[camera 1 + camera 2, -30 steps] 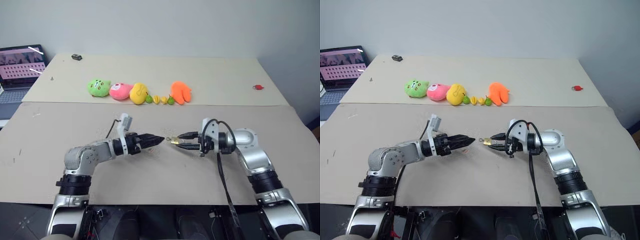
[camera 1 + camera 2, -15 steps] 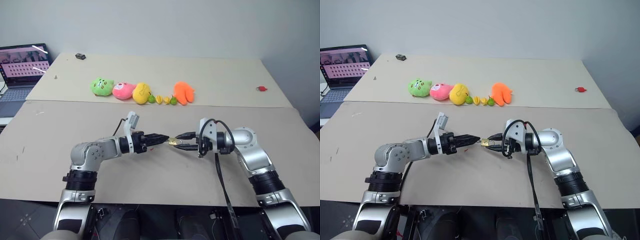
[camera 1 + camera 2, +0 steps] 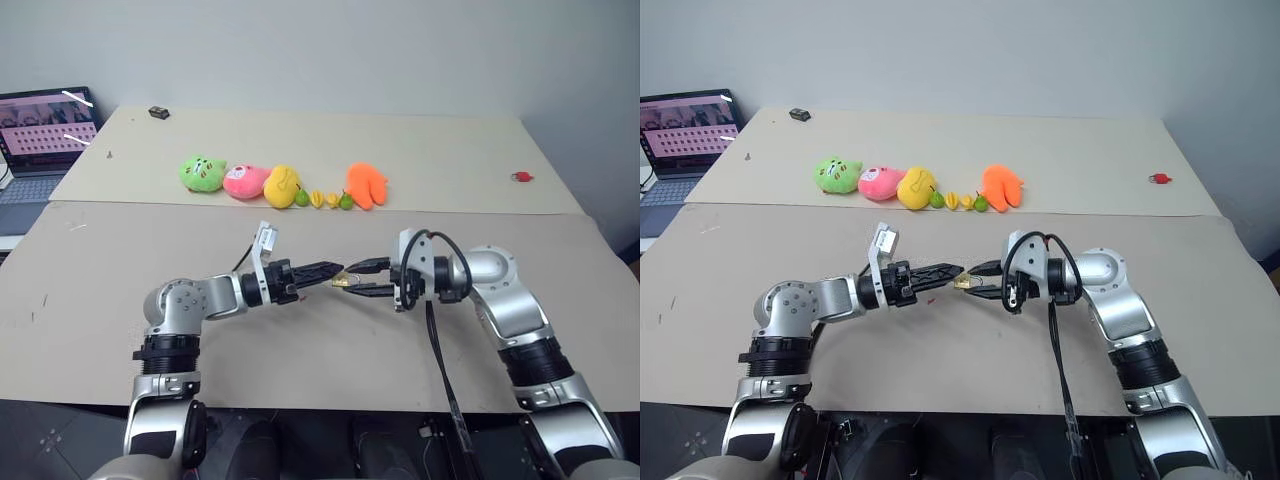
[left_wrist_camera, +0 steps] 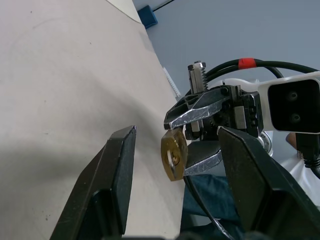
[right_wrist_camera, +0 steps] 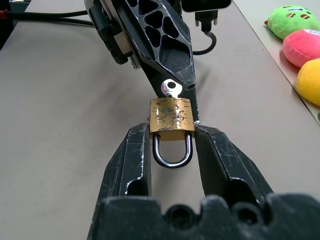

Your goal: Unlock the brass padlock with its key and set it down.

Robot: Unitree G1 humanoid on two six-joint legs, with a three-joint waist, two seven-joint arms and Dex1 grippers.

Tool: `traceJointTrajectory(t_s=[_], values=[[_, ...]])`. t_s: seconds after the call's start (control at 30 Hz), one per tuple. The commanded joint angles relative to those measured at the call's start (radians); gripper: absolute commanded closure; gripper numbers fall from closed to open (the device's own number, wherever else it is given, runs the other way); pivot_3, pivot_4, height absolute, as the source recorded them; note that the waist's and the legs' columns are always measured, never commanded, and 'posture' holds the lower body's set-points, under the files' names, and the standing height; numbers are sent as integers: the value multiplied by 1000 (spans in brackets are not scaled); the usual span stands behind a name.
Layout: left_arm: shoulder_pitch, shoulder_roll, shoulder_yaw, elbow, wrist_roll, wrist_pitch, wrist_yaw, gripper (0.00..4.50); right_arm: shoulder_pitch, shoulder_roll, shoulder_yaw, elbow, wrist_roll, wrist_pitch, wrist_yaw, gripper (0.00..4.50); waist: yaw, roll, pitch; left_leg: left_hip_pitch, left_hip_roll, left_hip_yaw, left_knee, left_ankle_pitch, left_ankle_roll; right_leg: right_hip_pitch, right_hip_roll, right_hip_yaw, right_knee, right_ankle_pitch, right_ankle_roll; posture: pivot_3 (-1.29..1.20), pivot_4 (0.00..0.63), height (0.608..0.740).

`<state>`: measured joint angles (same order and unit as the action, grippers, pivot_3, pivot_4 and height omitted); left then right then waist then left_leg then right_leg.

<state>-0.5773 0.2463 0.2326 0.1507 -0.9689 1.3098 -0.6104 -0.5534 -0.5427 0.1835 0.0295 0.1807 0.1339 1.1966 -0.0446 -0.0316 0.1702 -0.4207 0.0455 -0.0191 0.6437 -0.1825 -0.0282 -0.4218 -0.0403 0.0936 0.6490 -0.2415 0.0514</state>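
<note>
As the head views show it: the right gripper is clamped on the brass padlock, held clear above the table where the two arms meet.
Head views, left arm: the left gripper comes in from 9 o'clock of the lock, tips right at it.
Head views, surroundings: plush toys lie at 11 to 12 o'clock of the lock and a small red object at 2 o'clock, both well apart from it.
Left wrist view, hand state: fingers spread and released, one either side of the lock's keyhole end; nothing is pinched.
Left wrist view, advice: centre the two pads on the key head before closing, so the grip does not skid off the brass.
Right wrist view, lock: black fingers squeeze the body's two side faces, with the shackle pointing back between them.
Right wrist view, key: the key sits in the end opposite the shackle, a left finger just beside its head.
Right wrist view, advice: probably close on the flat head only, then roll the wrist about the key's axis while the right hand holds firm.
Risk: a sideways push could tilt the lock out of the pinch.
</note>
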Motion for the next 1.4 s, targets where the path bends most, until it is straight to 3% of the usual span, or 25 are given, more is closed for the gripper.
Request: traceJointTrajectory(t_s=[0.03, 0.4, 0.43, 0.47, 0.57, 0.97, 1.13, 1.4], values=[[26, 10, 31, -20, -26, 20, 13, 1765, -12, -21, -12, -35, 17, -4, 6, 3572, -1, 0, 0, 0, 0, 0, 0, 0, 0, 0, 0, 0, 0, 0, 0, 0, 150, 717], [59, 30, 58, -32, -58, 82, 40, 1765, -15, -23, -4, -28, 17, -12, 3, 3572, -2, 0, 0, 0, 0, 0, 0, 0, 0, 0, 0, 0, 0, 0, 0, 0, 150, 717], [61, 28, 54, -33, -54, 79, 44, 2290, -15, -23, -3, -29, 16, -15, 4, 3572, -2, 0, 0, 0, 0, 0, 0, 0, 0, 0, 0, 0, 0, 0, 0, 0, 150, 717], [63, 26, 50, -35, -52, 76, 44, 2486, -15, -24, -2, -30, 16, -16, 5, 3572, -2, 0, 0, 0, 0, 0, 0, 0, 0, 0, 0, 0, 0, 0, 0, 0, 150, 717], [65, 26, 35, -41, -45, 70, 43, 3654, -19, -23, -3, -37, 21, -11, 6, 3572, -3, 0, 0, 1, 0, 0, 0, 0, 0, 0, 0, 0, 0, 0, 0, 0, 150, 717], [55, 10, 25, -36, -52, 41, 40, 3654, -33, -21, -3, -43, 31, -2, 18, 3572, -2, 0, 0, 0, 0, 0, 0, 0, 0, 0, 0, 0, 0, 0, 0, 0, 150, 717], [20, -36, 126, 34, -103, 27, 92, 3654, -29, -21, -5, -47, 32, 2, 21, 3572, -1, 0, 0, 0, 0, 0, 0, 0, 0, 0, 0, 0, 0, 0, 0, 0, 150, 717], [21, -69, 126, 26, -117, 41, 119, 3654, -34, -27, -14, -54, 40, 13, 22, 3572, -1, 0, 0, 0, 0, 0, 0, 0, 0, 0, 0, 0, 0, 0, 0, 0, 150, 717]])
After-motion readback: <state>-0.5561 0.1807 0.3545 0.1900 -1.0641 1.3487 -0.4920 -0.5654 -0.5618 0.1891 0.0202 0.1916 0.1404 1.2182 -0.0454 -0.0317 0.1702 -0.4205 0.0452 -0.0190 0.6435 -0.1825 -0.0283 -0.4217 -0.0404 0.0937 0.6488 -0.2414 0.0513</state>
